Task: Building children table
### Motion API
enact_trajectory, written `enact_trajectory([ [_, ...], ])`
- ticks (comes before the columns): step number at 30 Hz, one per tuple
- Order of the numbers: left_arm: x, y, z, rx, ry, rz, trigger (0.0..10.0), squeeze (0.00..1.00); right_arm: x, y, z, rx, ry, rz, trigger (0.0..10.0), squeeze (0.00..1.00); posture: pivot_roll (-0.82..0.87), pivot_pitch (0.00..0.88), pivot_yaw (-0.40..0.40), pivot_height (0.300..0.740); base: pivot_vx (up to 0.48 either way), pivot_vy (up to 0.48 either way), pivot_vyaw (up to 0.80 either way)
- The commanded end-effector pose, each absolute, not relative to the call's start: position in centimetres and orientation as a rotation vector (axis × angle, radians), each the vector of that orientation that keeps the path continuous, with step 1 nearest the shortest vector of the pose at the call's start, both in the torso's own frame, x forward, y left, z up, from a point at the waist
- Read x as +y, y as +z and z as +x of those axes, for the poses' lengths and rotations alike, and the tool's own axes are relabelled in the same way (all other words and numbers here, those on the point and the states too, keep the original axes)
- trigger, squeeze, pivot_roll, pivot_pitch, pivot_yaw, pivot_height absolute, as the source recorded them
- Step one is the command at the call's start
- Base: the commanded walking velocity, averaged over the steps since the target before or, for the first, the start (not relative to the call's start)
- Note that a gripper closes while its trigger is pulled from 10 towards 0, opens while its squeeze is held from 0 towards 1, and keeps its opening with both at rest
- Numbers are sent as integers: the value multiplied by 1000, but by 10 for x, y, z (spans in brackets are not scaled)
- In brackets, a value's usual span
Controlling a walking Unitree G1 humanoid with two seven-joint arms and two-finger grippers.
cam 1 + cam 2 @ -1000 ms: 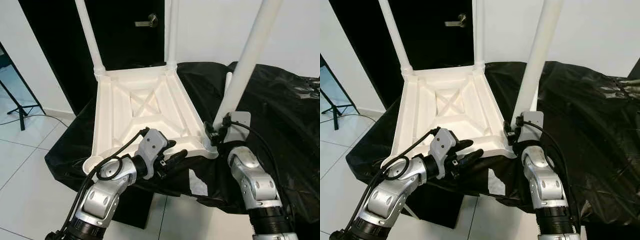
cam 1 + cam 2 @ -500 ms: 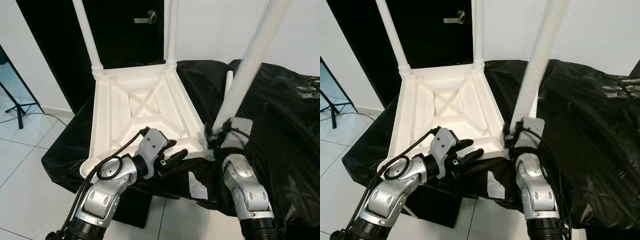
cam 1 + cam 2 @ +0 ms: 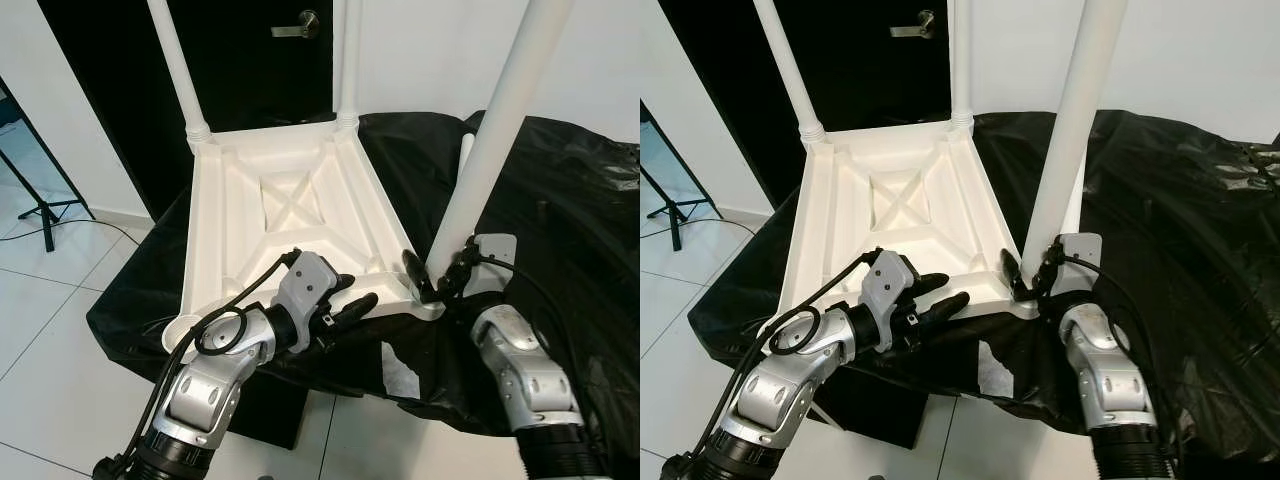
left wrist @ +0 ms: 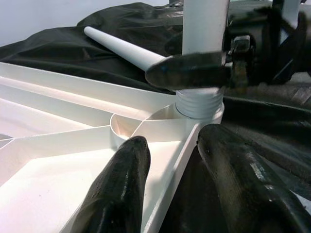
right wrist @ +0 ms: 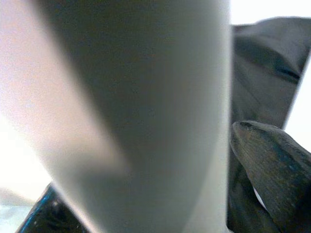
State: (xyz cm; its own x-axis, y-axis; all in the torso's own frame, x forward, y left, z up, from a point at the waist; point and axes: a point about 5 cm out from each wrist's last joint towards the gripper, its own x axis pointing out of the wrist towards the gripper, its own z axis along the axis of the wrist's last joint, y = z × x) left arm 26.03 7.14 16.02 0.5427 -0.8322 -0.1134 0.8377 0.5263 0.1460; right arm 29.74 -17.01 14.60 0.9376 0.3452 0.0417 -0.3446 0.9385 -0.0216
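Observation:
A white plastic children's table [image 3: 250, 250] lies upside down on a black-covered surface. Two legs [image 3: 175, 70] stand at its far corners. A third leg [image 3: 495, 130] rises from the near right corner socket [image 4: 199, 104]. My right gripper [image 3: 430, 280] is open around this leg just above the socket, with one black finger [image 4: 189, 73] lying across it. My left gripper [image 3: 352, 296] is open and straddles the table's near rim, one finger [image 4: 121, 184] inside the rim and the other outside over the cloth. A loose white leg [image 4: 121, 48] lies on the cloth behind.
The black cloth [image 3: 570, 220] spreads wide to the right and hangs over the near edge, with a white patch [image 3: 400, 375] on it. Behind stand a dark door with a handle [image 3: 300, 25] and a white wall. A black stand [image 3: 40, 210] is on the tiled floor at left.
My right wrist has swung to the right around the leg's base, and one of its fingers now shows left of the leg. The left gripper stays on the rim.

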Motion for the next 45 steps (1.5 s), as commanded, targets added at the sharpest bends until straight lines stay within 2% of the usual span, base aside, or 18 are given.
enact_trajectory([
  [1, 72, 157, 257, 43, -988, 195, 10000, 0, -166, 150, 300, -62, 498, -27, 10000, 0, 25, 0, 6, 740, 0, 0, 0],
  [11, 69, 150, 251, 65, -1016, 211, 10000, 0, -171, 153, 314, -56, 630, -118, 10000, 0, 34, 0, 3, 740, 0, 0, 0],
  [12, 68, 150, 251, 65, -1018, 215, 10000, 0, -172, 153, 315, -52, 649, -129, 2667, 0, 41, 0, -4, 740, 0, 0, 0],
  [14, 68, 150, 250, 65, -1019, 217, 10000, 0, -172, 152, 316, -49, 661, -136, 2667, 0, 42, 0, -4, 740, 0, 0, 0],
  [15, 68, 150, 250, 63, -1016, 220, 10000, 0, -173, 152, 316, -47, 673, -141, 471, 0, 43, 0, -7, 740, 0, 0, 0],
  [16, 68, 150, 250, 63, -1016, 220, 10000, 0, -173, 152, 316, -47, 673, -141, 471, 0, 43, 0, -7, 740, 0, 0, 0],
  [17, 68, 150, 250, 62, -1012, 220, 10000, 0, -173, 150, 316, -40, 682, -135, 0, 0, 45, 0, -7, 740, 0, 0, 0],
  [26, 69, 152, 252, 56, -1003, 222, 10000, 0, -179, 143, 313, -24, 664, -107, 0, 0, 43, 0, -6, 740, 0, 0, 0],
  [27, 68, 152, 252, 55, -1004, 224, 10000, 0, -180, 141, 313, -22, 632, -99, 10000, 0, 41, 0, -6, 740, 0, 0, 0],
  [37, 66, 147, 253, 60, -992, 243, 10000, 0, -176, 133, 306, -19, 451, -104, 10000, 0, 41, 0, -16, 740, 0, 0, 0],
  [39, 66, 145, 253, 62, -978, 248, 10000, 0, -165, 125, 298, -12, 354, -92, 10000, 0, 38, 0, -20, 740, 0, 0, 0],
  [43, 66, 144, 253, 61, -971, 248, 10000, 0, -159, 121, 294, -3, 273, -62, 10000, 0, 38, 0, -20, 740, 0, 0, 0],
  [45, 67, 144, 253, 57, -960, 247, 10000, 0, -149, 119, 288, -2, 142, -7, 10000, 0, 37, 0, -20, 740, 0, 0, 0],
])
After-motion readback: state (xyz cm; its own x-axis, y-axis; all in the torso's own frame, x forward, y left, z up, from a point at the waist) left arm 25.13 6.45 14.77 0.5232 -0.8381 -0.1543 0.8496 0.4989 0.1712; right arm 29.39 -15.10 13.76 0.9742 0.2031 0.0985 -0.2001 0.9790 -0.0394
